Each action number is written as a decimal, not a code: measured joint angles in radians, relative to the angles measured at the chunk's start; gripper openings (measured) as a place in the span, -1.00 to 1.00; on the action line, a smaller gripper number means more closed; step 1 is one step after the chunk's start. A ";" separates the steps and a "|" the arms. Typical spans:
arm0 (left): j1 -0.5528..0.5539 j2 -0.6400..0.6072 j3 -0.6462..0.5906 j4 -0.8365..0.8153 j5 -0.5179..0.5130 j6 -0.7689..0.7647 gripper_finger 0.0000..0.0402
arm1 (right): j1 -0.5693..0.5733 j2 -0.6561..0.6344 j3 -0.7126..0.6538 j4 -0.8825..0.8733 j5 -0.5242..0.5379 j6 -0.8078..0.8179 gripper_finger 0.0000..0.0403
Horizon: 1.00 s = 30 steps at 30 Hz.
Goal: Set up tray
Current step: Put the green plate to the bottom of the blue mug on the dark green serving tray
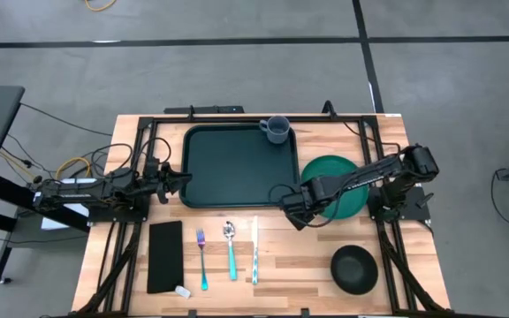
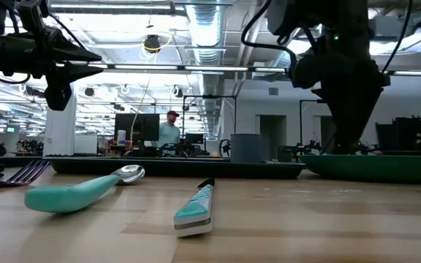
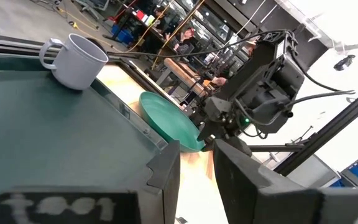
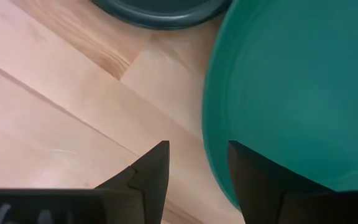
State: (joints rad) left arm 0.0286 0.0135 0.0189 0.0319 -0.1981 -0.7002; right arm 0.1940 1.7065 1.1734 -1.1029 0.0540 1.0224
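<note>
The dark green tray (image 1: 237,166) lies flat on the middle of the table. A grey mug (image 1: 277,129) stands in its far right corner. The round green plate (image 1: 338,187) lies on the wood just right of the tray. My right gripper (image 1: 293,213) is open and reaches down at the plate's near left rim. In the right wrist view the rim (image 4: 211,155) runs between the right gripper's (image 4: 197,163) two fingers. My left gripper (image 1: 178,179) is open and hovers level at the tray's left edge, pointing across the tray (image 3: 48,143). My right gripper comes at the plate's near left rim (image 4: 211,155) from above. One finger (image 4: 253,177) is over the plate and the other (image 4: 151,174) is over the bare wood outside it. I cannot tell whether either finger touches the rim.
Near the table's front edge lie a black napkin (image 1: 165,256), then a fork (image 1: 201,258), a spoon (image 1: 231,250) and a knife (image 1: 254,252), all with teal handles. A black bowl (image 1: 354,268) sits at the near right. A person (image 2: 169,130) stands in the room behind.
</note>
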 joint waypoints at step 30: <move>0.000 0.014 0.000 0.000 0.003 -0.001 -0.58 | -0.103 0.110 -0.041 0.128 -0.042 -0.205 -0.52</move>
State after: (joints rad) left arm 0.0288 0.0271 0.0189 0.0320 -0.1954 -0.7010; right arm 0.0911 1.8169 1.1326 -0.9752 0.0124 0.8177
